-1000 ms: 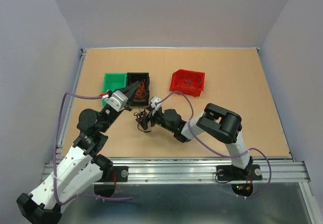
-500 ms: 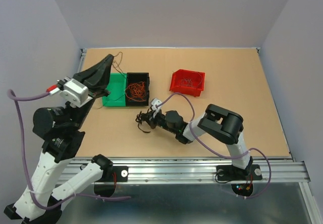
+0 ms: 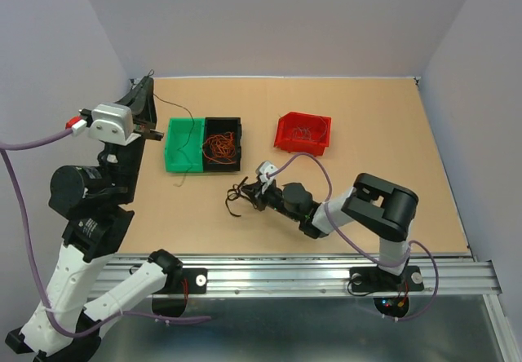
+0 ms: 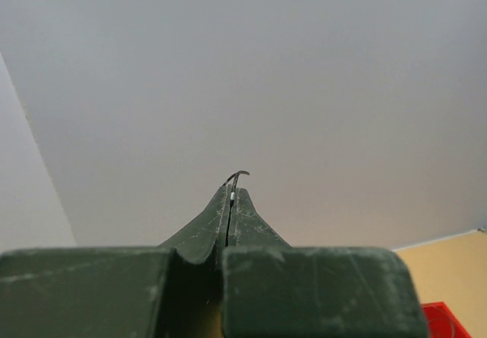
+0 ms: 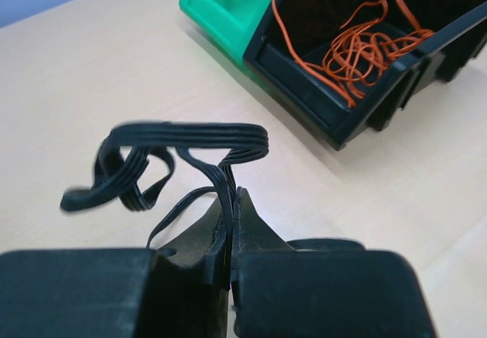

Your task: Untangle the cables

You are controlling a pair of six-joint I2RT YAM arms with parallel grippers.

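Over the tan table (image 3: 367,117), orange cables (image 3: 220,144) are lying in the black bin (image 3: 223,120) while a thin dark wire (image 3: 194,130) is hanging from my raised left gripper (image 3: 146,91). The left wrist view is showing its jaws pinching that wire. The right wrist view is showing the right gripper (image 5: 230,198) clamping looped black cables (image 5: 190,136), which I judge unsorted.

Tan wooden tabletop (image 3: 367,117), pale lavender-grey walls (image 3: 277,19) — even light

Left tool (image 4: 230,191) high, pinched closed; right tool (image 5: 231,198) low, seemingly closed.
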